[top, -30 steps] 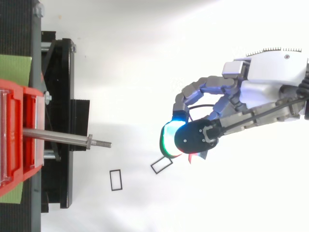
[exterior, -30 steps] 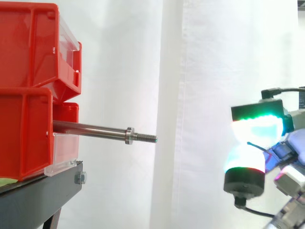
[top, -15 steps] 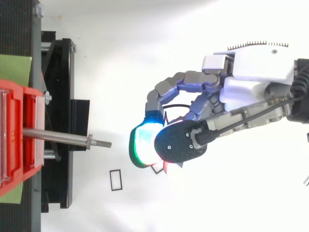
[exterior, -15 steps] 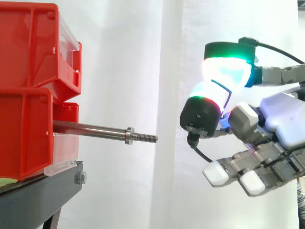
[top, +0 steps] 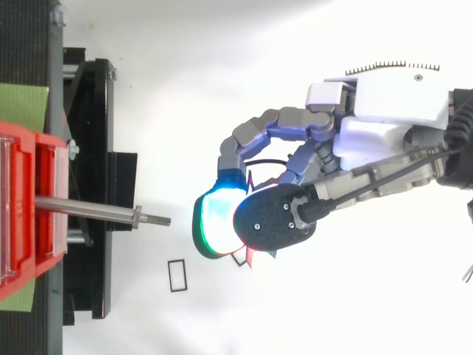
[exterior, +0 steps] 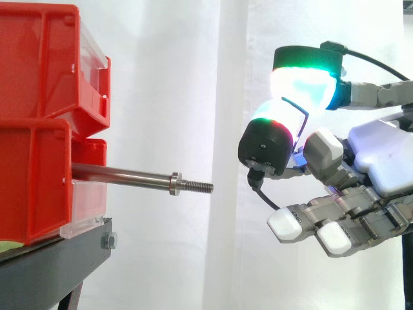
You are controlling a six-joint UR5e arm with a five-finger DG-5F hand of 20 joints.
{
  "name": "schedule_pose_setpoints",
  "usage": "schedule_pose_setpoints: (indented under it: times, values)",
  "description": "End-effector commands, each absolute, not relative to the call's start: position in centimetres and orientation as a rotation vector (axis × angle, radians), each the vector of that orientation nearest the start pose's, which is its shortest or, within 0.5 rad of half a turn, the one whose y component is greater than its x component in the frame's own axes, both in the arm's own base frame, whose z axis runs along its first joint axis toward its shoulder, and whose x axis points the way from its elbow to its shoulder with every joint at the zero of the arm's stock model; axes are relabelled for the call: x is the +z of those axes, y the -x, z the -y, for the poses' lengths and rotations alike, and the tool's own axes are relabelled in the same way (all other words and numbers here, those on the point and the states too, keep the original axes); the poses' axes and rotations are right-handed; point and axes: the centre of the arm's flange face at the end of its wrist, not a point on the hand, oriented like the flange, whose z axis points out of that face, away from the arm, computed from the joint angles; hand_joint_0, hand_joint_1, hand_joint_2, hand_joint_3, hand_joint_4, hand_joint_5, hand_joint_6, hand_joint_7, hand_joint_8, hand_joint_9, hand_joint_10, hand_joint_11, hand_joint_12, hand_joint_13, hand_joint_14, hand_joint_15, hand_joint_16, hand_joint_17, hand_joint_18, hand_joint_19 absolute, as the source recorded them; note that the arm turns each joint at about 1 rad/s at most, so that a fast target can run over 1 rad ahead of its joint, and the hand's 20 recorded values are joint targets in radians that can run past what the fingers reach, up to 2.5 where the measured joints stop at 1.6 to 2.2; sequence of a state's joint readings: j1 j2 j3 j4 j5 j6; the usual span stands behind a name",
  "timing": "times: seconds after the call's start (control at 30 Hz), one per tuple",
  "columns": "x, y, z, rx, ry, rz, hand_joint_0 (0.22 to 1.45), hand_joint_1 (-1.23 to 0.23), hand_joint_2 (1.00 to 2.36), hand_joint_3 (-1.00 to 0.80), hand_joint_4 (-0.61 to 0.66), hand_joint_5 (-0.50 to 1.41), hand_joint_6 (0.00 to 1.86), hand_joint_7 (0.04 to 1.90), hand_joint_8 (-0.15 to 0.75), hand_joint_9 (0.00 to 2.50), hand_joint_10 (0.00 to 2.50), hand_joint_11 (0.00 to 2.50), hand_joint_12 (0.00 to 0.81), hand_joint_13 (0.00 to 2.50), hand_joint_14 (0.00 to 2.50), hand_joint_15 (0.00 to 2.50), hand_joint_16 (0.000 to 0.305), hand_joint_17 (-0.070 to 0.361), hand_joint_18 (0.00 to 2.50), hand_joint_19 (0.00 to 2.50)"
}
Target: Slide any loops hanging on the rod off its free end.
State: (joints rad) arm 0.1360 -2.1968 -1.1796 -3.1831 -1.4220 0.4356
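A bare steel rod [exterior: 122, 174] sticks out of the red bins [exterior: 39, 77] toward the right and ends in a threaded tip [exterior: 200, 187]. Nothing hangs on it. My hand [exterior: 381, 161] is to the right of the tip, slightly above it and apart from it. Two glowing pads [exterior: 303, 90] press together on a thin black loop [exterior: 298, 113], and the other fingers are curled below. From above, the hand [top: 384, 111] lies right of the rod [top: 89, 210], its pads a short gap from the tip.
Two small black rectangular loops lie on the white floor, one [top: 177, 275] below the rod's tip and one [top: 238, 259] partly under the hand. The bins rest on a black stand [top: 96, 111]. A white curtain hangs behind.
The hand has risen from the lower right and moved left toward the rod's tip, with its pads pinched together throughout. The rod and the floor loops have not moved.
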Motion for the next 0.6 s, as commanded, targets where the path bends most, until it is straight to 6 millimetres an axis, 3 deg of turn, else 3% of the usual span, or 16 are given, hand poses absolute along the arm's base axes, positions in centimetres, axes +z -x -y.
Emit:
schedule_pose_setpoints:
  times: [0.0, 0.57]
  values:
    - [29.3, -71.17, 5.17, 1.3, -1.735, -1.136, 0.61, -0.8, 1.0, -0.11, -0.21, -0.06, 0.84, 1.01, 0.268, 1.16, 0.01, 0.43, 0.372, 0.66, 0.0, 0.13, 0.054, 0.121, 0.72, 0.24]
    - [29.23, -71.13, 5.17, 1.299, -1.736, -1.137, 0.62, -0.81, 1.0, -0.11, -0.22, -0.06, 0.84, 1.01, 0.261, 1.17, 0.01, 0.43, 0.371, 0.66, 0.0, 0.13, 0.054, 0.121, 0.72, 0.24]
